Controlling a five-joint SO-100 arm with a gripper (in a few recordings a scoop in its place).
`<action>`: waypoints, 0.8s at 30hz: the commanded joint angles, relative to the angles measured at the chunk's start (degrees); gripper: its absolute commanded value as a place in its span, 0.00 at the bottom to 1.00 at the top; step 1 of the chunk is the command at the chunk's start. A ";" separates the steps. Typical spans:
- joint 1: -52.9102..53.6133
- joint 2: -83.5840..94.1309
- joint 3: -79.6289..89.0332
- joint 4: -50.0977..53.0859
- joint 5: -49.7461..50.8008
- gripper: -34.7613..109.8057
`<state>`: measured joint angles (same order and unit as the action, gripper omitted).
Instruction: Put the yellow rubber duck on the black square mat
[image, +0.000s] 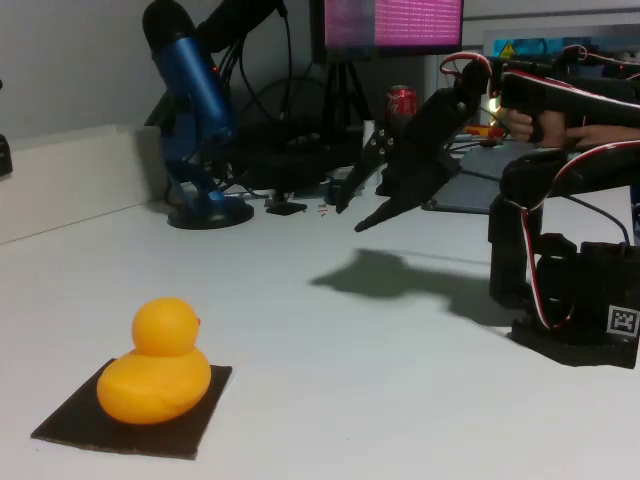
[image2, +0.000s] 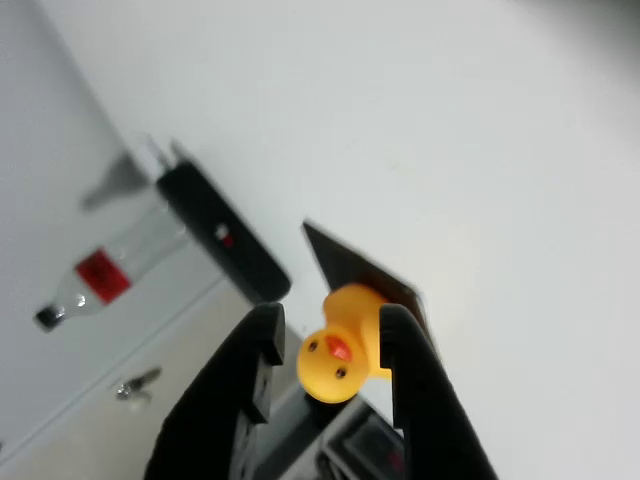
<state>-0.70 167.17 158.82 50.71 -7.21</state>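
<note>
From where I stand, the far corner of the black square mat (image: 190, 425) is covered by the yellow rubber duck (image: 155, 365), and its near edge runs almost out of the fixed view at the bottom; in the wrist view most of the mat (image2: 352, 268) is hidden behind the duck (image2: 338, 350) and the two black fingers (image2: 262, 350), so only a dark wedge of it shows; the duck's lower body there is also cut by the right finger, and the whole wrist picture is tilted and a little blurred. The duck sits upright on the mat, toward its back-left part in the fixed view, touching it; its head is turned to the right side of that picture, with a small dark eye at the edge of the head, the beak is hard to make out there; its body is longest roughly left to right. In the wrist view the orange beak and two eyes face the camera. The gripper (image: 348, 215) hangs in the air well apart from the duck, above the white table (image: 350, 380), throwing a shadow below; its jaws are nearly shut and hold nothing. Behind it stands a blue microphone (image: 192, 110) and a red can (image: 401, 101), partly covered by the arm.
</note>
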 joint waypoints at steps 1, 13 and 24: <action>-0.79 1.14 1.85 -0.44 -0.35 0.31; -0.88 0.79 2.02 -0.44 -0.35 0.31; -0.88 0.79 4.31 -0.44 -0.44 0.31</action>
<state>-0.88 167.26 161.63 50.71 -7.29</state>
